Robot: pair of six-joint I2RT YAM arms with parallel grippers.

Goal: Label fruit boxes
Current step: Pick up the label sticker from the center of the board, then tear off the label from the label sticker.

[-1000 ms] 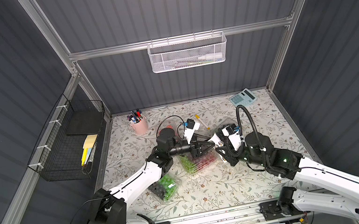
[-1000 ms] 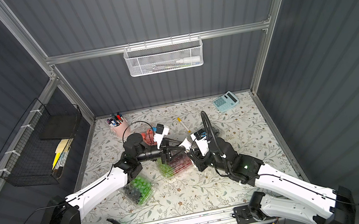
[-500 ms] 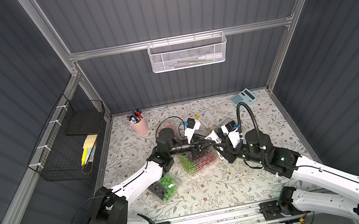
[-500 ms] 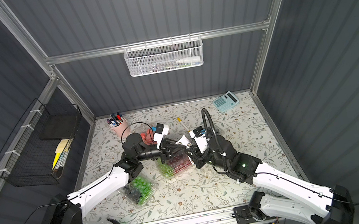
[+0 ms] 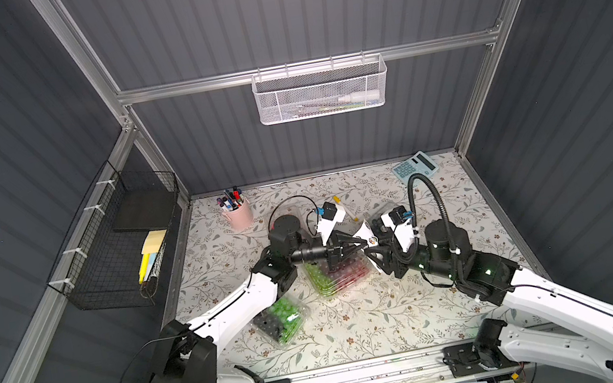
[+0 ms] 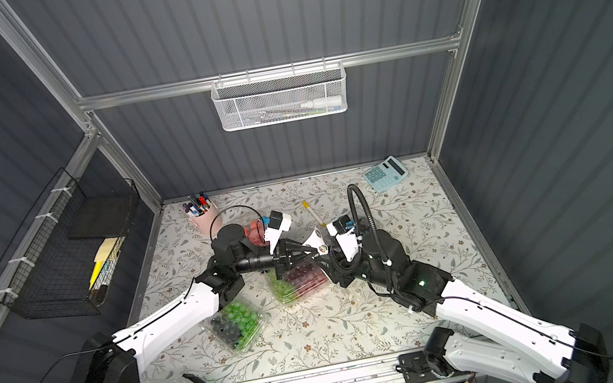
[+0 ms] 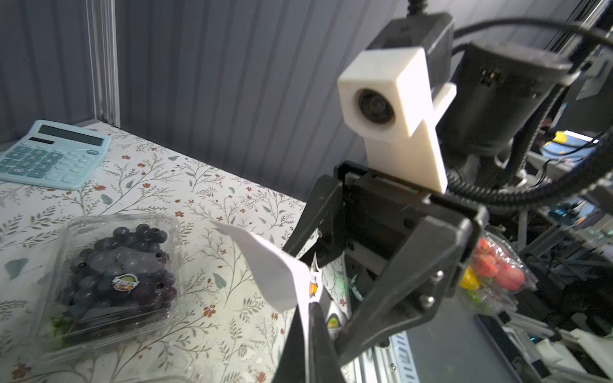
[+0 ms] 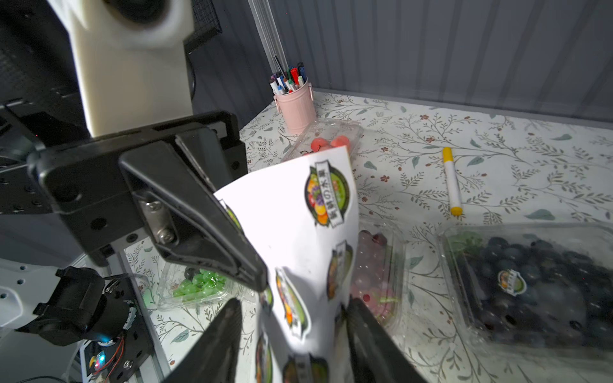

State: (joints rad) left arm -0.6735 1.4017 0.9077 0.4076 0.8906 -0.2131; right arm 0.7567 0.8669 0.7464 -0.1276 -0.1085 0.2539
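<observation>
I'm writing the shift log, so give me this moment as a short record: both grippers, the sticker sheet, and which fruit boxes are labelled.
left gripper: fingers shut on white sheet of round fruit stickers, held above the table
right gripper: fingers open, one on each side of that sheet
clear plastic blueberry box: sticker on lid
clear green-and-red grape box: beneath the grippers, lid partly hidden
clear green-and-black grape box: no sticker seen
clear strawberry box: mostly hidden

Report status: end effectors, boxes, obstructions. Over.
Left end effector shut on sticker sheet. Right end effector open around same sheet. Blueberry box carries a sticker. Sheet held above green-and-red grape box.
</observation>
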